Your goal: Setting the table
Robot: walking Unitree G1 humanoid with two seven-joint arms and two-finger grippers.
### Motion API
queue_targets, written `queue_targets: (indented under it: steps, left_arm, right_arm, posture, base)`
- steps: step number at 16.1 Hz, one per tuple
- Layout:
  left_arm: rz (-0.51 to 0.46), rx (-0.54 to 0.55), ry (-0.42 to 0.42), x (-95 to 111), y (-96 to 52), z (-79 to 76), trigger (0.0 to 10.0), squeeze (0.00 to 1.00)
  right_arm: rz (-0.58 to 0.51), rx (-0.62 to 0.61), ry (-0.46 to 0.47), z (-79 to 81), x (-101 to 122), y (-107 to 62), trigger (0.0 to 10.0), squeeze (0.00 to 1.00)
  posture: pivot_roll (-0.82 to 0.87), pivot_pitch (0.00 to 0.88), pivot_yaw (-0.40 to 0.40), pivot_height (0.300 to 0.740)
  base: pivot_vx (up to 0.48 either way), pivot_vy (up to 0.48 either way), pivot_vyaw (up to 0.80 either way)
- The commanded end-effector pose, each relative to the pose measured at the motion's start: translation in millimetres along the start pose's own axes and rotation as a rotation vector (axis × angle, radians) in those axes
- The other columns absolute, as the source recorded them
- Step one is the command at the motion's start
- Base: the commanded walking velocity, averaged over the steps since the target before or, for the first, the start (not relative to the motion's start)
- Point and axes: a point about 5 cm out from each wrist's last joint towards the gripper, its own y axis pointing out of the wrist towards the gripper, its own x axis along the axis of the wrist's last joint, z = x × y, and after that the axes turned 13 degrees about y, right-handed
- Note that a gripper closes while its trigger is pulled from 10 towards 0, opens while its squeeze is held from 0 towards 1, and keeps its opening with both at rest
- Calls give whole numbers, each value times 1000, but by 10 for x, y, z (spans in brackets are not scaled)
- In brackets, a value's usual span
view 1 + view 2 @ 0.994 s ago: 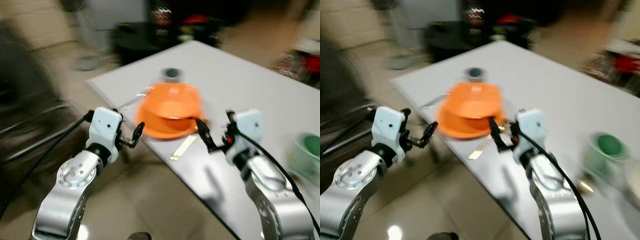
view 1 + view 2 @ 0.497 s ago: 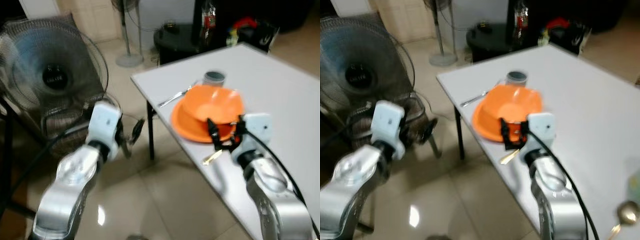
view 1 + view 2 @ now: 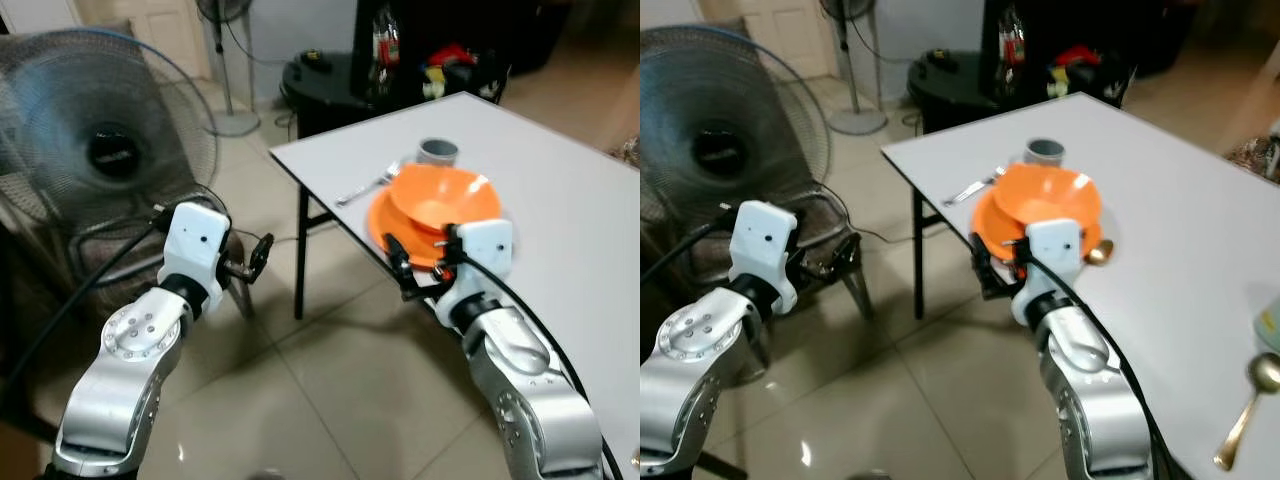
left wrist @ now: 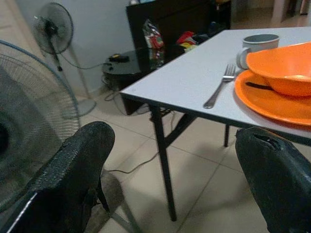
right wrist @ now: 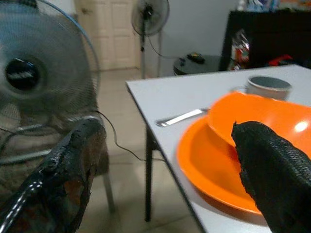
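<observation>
Meanwhile, the right tool [image 3: 398,268], its two long black fingers spread apart and grasping nothing, hangs at the near edge of the white rectangular tabletop [image 3: 560,180], just beside the rim of a round orange plastic plate [image 3: 392,222]. An orange plastic bowl [image 3: 445,195] sits on that plate. At the bowl's 12 o'clock stands a grey ceramic mug [image 3: 437,152], near the plate's far rim. At the plate's 10 o'clock a silver metal fork [image 3: 366,186] lies flat on the tabletop, close by the plate. A gold-coloured metal spoon [image 3: 1243,410] lies well apart at the plate's 4 o'clock, near the tabletop's edge.

Off the tabletop, the left tool [image 3: 258,257] hovers over the beige tiled floor [image 3: 300,380], its fingers likewise parted and empty. A large grey standing fan [image 3: 100,150] is at its 10 o'clock, and a smaller pedestal fan [image 3: 222,60] stands far behind by the wall.
</observation>
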Motion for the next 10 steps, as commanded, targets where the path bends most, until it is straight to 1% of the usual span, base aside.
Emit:
queue_targets:
  steps: [1, 4, 7, 9, 10]
  left_arm:
    - [-14, -17, 1, 37, 9, -36, 10000, 0]
    - [-2, -7, 2, -1, -37, -3, 10000, 0]
    - [-5, -6, 3, 15, -9, -4, 10000, 0]
    - [-3, -17, 9, 10, -43, -5, 10000, 0]
    - [7, -7, 11, -18, -64, 22, 10000, 0]
  right_arm:
    - [7, -9, -6, -52, -1, -10, 10000, 1000]
    - [15, 5, -6, -24, -31, -14, 10000, 1000]
    - [17, 12, 1, -15, -36, 11, 10000, 1000]
    - [17, 15, 6, -11, -42, 20, 10000, 1000]
    - [20, 20, 10, 7, -57, 20, 10000, 1000]
  posture:
    - [117, 0, 31, 740]
    - [121, 0, 18, 740]
    - [126, 0, 21, 740]
    - [134, 0, 18, 740]
    - [133, 0, 16, 740]
  base:
    - [0, 307, 800]
    - [0, 305, 800]
    - [0, 296, 800]
    - [0, 291, 800]
    - [0, 292, 800]
